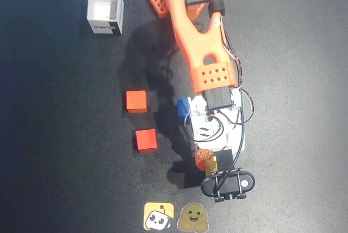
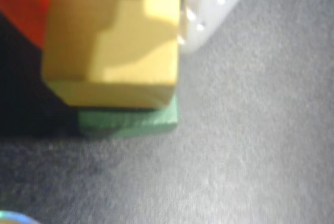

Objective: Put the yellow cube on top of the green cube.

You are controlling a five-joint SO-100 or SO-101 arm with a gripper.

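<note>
Where the orange arm (image 1: 198,48) ends, near the middle of the bench's near edge in the overhead view, the hand (image 1: 209,163) points down with the yellow cube (image 1: 210,163) between its fingers. In the wrist view the orange finger (image 2: 23,4) lies against the cube's left side and the white finger (image 2: 209,4) stands at its right, so the hand looks closed on the yellow cube (image 2: 112,41). Directly beneath it the green cube (image 2: 135,120) shows as a thin strip along the yellow cube's lower edge; the two seem to meet, though the blur keeps me from telling whether the yellow one rests fully on it. From above, the green cube is hidden under the hand.

A dark, faintly speckled mat covers the bench (image 1: 293,108) from edge to edge, and no more of the room is visible. A blue cube (image 1: 182,108) peeks out at the arm's left side. Further left sit two red cubes (image 1: 136,101) (image 1: 146,139), apart from each other. A white open box (image 1: 104,9) stands toward the far left corner. Two stickers lie at the near edge, one yellow (image 1: 158,216) and one brown (image 1: 192,216).
</note>
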